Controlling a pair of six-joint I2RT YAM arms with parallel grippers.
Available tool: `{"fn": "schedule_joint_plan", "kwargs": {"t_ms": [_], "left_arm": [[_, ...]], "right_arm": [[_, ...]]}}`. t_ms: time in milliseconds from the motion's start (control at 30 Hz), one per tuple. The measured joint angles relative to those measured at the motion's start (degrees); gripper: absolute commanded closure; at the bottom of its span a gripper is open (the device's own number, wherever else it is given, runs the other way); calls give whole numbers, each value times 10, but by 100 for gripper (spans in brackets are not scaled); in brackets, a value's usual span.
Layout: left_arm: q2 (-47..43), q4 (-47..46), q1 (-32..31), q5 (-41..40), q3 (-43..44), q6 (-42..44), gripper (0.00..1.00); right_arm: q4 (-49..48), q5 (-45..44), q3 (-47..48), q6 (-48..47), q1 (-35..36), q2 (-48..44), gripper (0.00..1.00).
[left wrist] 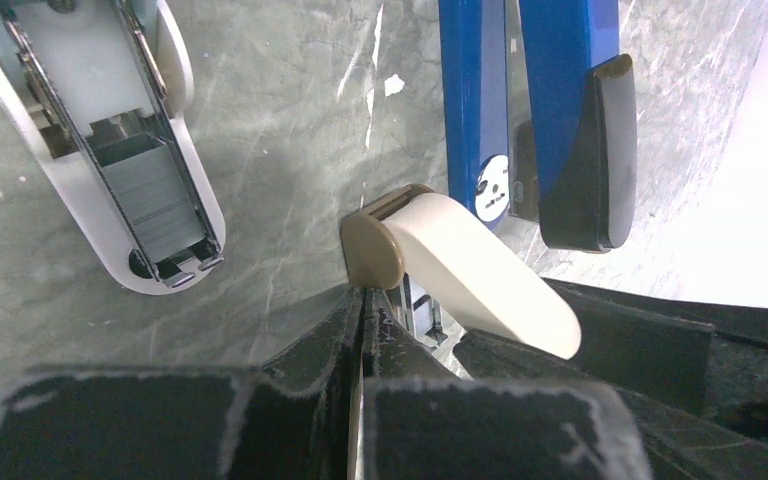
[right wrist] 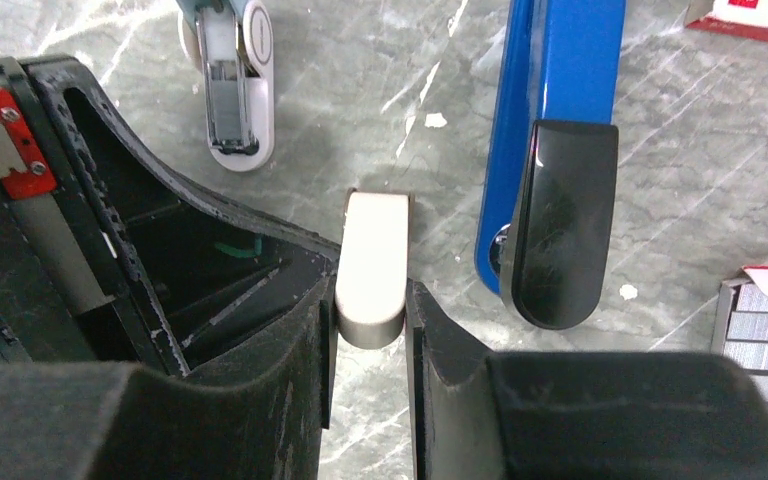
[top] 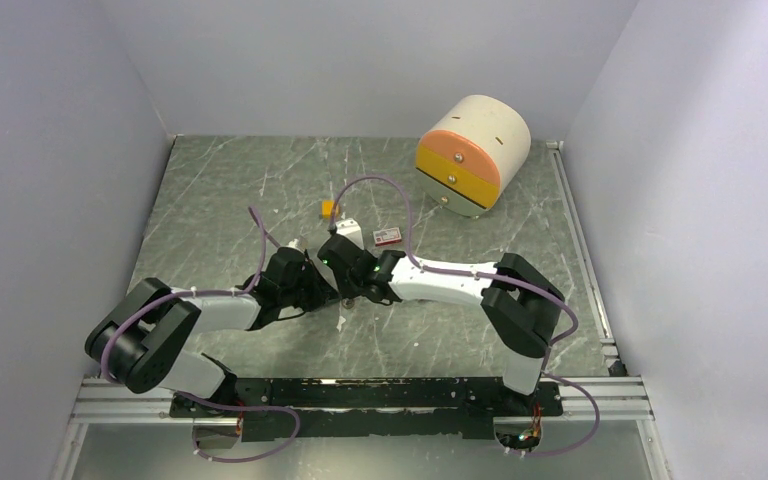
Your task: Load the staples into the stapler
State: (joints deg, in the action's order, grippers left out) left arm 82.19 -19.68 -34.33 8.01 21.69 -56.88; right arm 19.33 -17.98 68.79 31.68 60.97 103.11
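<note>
The staples (right wrist: 765, 345) lie as a grey ribbed block on the table (right wrist: 660, 180), cut off at the right edge of the right wrist view and well apart from both grippers. None of them looks to have gone into the cream stapler (right wrist: 372, 265) yet.

That stapler is the one in hand. The right gripper (right wrist: 371, 312) has its fingers partly closed on the sides of the cream top arm. The left gripper (left wrist: 362, 312) is shut tight, fingers pressed together just below the brown tip. I can't tell whether it nips anything. A bit of metal shows under the raised arm, so I'd say they are opening it.

Left to do: open it fully, fetch a strip, seat it, close up.

Beside it are a blue stapler (right wrist: 550, 150) and a white stapler (right wrist: 235, 90), the latter lying open with staples in its channel.
</note>
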Motion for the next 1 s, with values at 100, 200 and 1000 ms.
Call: {"fn": "schedule_joint_plan", "kwargs": {"t_ms": [100,200,1000], "left_arm": [[-1,1,0,-3,0,0,95],[-2,2,0,-4,0,0,95],[-14,18,-1,-17,0,3,95]], "right_arm": [[9,6,-3,0,2,-1,89],[10,11,-8,0,4,-1,89],[3,19,-29,1,14,23,87]]}}
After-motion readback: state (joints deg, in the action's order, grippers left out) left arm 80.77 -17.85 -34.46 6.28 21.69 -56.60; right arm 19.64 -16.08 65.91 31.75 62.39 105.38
